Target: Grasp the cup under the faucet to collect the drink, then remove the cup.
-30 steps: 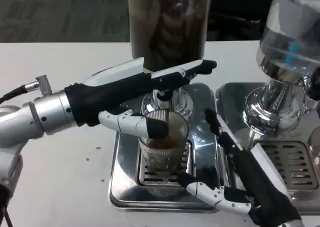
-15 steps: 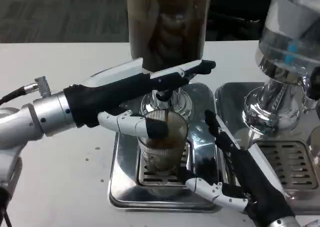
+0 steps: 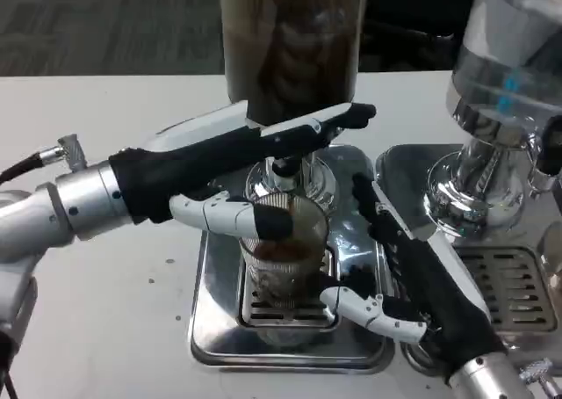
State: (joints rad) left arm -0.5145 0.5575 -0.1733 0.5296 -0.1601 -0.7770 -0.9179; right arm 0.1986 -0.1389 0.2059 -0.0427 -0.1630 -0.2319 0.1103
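Observation:
A clear ribbed cup (image 3: 283, 263) holding brown drink stands on the grate of the steel drip tray (image 3: 209, 322), right under the faucet (image 3: 286, 168) of the brown drink dispenser (image 3: 290, 39). My left hand (image 3: 224, 166) reaches in from the left. Its fingers lie stretched out flat above the cup, past the faucet, and its thumb (image 3: 230, 216) lies across the cup's upper front. My right hand (image 3: 413, 272) sits just right of the cup with its fingers apart. Its thumb (image 3: 369, 309) points at the cup's base and holds nothing.
A second dispenser (image 3: 505, 91) with a clear tank stands at the right on its own steel tray (image 3: 514, 280), close behind my right hand. White table (image 3: 114, 329) lies to the left of the drip tray.
My right hand has moved forward and left, closer to the cup, its thumb now near the cup's base. The left hand has stayed over the cup.

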